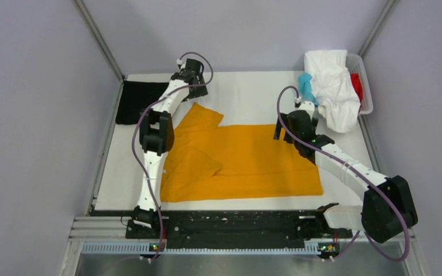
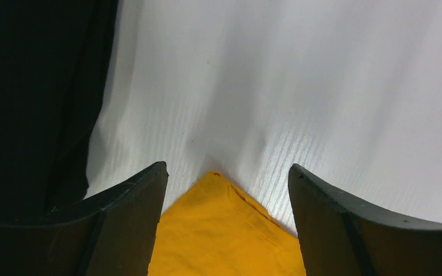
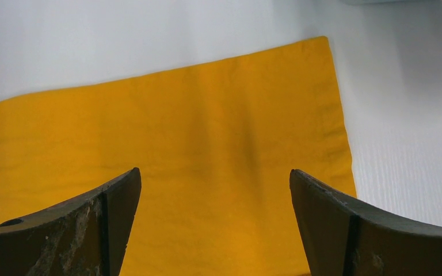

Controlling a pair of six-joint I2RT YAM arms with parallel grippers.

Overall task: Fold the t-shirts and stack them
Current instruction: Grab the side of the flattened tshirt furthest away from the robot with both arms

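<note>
At the far left edge of the worktop (image 1: pixel 247 92) a black shirt (image 1: pixel 135 102) lies flat. Just beside it the left end effector (image 2: pixel 228 165) hangs with its jaws wide apart and nothing held. The tip of the sleeve (image 2: pixel 218 230) of the orange shirt (image 1: pixel 253 161) lies between them. That shirt is spread mid-worktop, its near sleeve rumpled. The right end effector (image 3: pixel 215 171) is fully open and empty too, over the shirt's far right corner. At the far right a basket (image 1: pixel 369 92) holds a white shirt (image 1: pixel 334 92), a teal shirt (image 1: pixel 305 86) and a red shirt (image 1: pixel 357 86). The left jaws may catch only the sleeve's very tip, which could slip free on lifting. The right jaws sit in from the hem and may pinch one layer, skewing the fold.
</note>
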